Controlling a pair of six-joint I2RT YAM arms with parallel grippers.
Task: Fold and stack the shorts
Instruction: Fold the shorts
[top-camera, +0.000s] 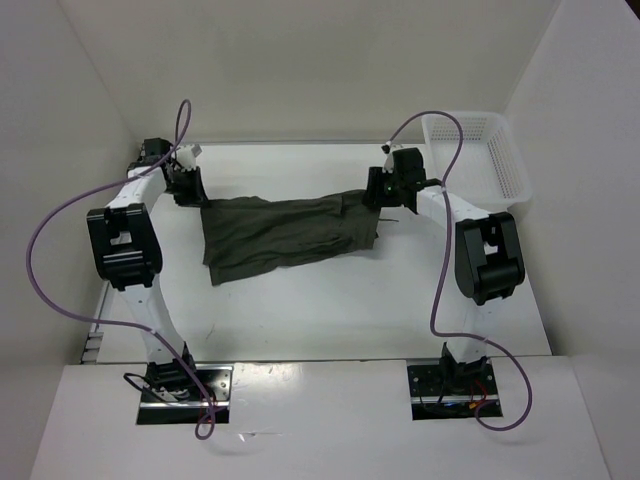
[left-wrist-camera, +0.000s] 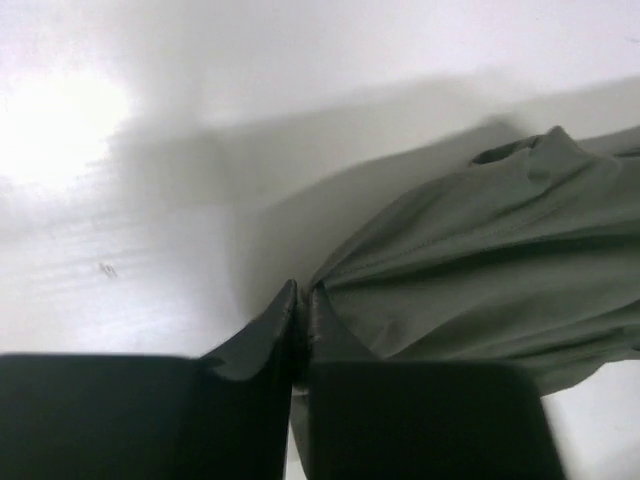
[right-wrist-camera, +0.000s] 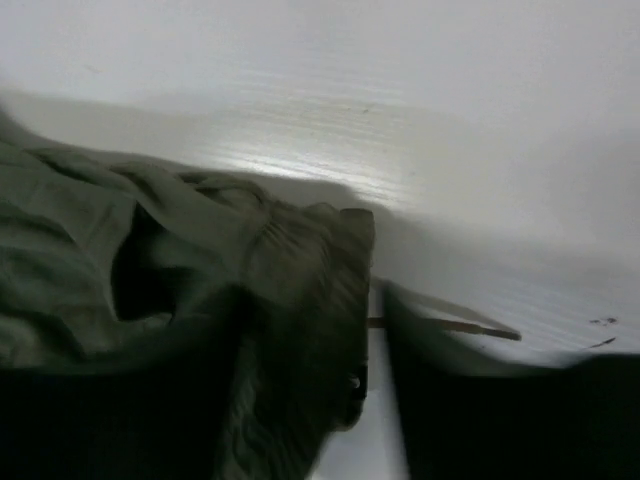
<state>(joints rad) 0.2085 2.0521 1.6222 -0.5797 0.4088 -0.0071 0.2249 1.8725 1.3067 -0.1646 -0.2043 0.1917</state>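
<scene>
The dark olive shorts (top-camera: 285, 235) lie stretched across the middle of the table between both grippers. My left gripper (top-camera: 190, 190) is at their left end. In the left wrist view its fingertips (left-wrist-camera: 300, 295) are pressed together on a corner of the shorts (left-wrist-camera: 500, 260). My right gripper (top-camera: 382, 195) is at the waistband end. In the right wrist view the ribbed waistband (right-wrist-camera: 300, 290) lies between the two fingers. A narrow strip of table shows between the waistband and the right finger (right-wrist-camera: 410, 340), so the jaws stand apart. The thin drawstring (right-wrist-camera: 450, 325) runs out to the right.
A white mesh basket (top-camera: 475, 155) stands at the back right corner, just behind the right arm. White walls close in the table at the back and on both sides. Purple cables loop over both arms.
</scene>
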